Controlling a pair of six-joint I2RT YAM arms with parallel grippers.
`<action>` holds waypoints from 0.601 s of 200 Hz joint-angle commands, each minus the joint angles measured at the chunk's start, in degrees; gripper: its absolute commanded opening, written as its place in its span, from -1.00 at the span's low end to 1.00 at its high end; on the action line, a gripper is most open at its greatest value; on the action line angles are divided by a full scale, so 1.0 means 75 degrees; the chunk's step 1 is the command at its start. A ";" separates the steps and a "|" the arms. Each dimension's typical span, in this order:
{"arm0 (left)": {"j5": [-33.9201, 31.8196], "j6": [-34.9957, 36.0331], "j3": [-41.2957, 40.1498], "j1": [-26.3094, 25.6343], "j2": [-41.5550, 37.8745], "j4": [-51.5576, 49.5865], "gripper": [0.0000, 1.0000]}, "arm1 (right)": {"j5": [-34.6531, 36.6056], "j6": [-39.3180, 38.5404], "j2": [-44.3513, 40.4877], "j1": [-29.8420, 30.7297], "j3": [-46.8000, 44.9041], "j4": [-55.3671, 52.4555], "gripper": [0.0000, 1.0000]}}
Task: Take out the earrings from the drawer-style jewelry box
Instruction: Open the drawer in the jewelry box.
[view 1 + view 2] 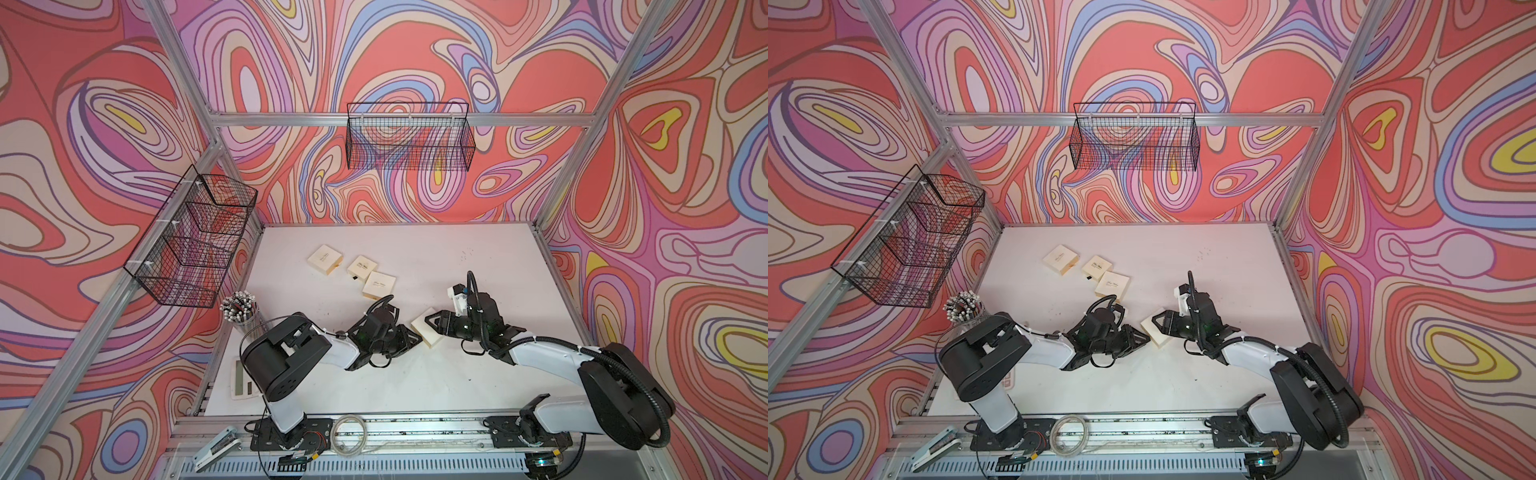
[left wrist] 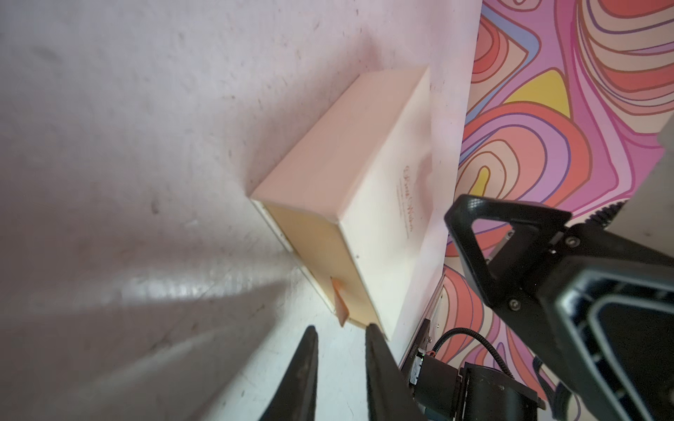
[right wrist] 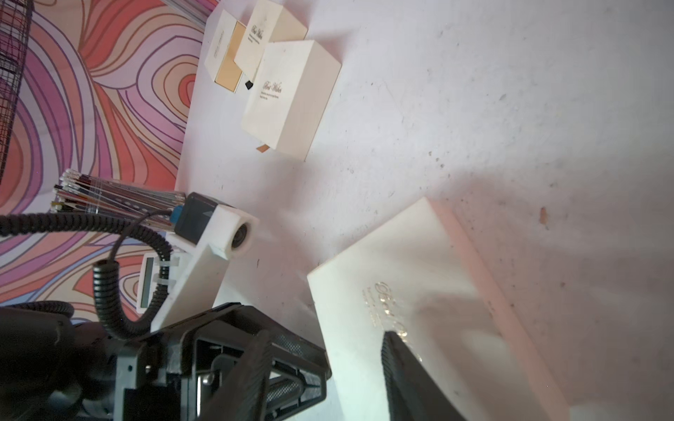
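The drawer-style jewelry box (image 1: pixel 426 330) (image 1: pixel 1156 332) is a cream box lying flat mid-table between both arms. In the left wrist view its drawer end (image 2: pixel 317 255) sits flush, with an orange pull tab (image 2: pixel 339 302). My left gripper (image 2: pixel 341 328) (image 1: pixel 415 337) is at that end. Its fingers stand a narrow gap apart, with the tab just beyond the tips and nothing between them. My right gripper (image 3: pixel 324 350) (image 1: pixel 432 322) is open across the box's other side. One of its fingers (image 3: pixel 397 364) is over the lettered lid; the second hangs off the edge. The earrings are hidden.
Three more cream boxes (image 1: pixel 325 258) (image 1: pixel 362 267) (image 1: pixel 379 285) lie toward the back. A cup of pens (image 1: pixel 241 309) and a calculator (image 1: pixel 243 380) sit at the left edge. A stapler (image 1: pixel 216 446) lies on the front rail. Wire baskets (image 1: pixel 409 137) (image 1: pixel 195 237) hang on the frame.
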 commanded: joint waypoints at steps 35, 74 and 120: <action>0.0081 -0.0365 0.0157 -0.0045 0.0543 0.0849 -0.63 | -0.0089 -0.0001 0.0327 0.0135 0.0185 0.0261 -0.19; -0.0013 -0.0272 0.0190 -0.0046 0.0592 0.0864 -0.64 | -0.0101 0.0015 0.0512 0.0192 0.0189 0.0310 -0.26; -0.0162 -0.0215 0.0241 -0.0032 0.0637 0.0794 -0.67 | -0.0131 0.0019 0.0590 0.0230 0.0176 0.0345 -0.28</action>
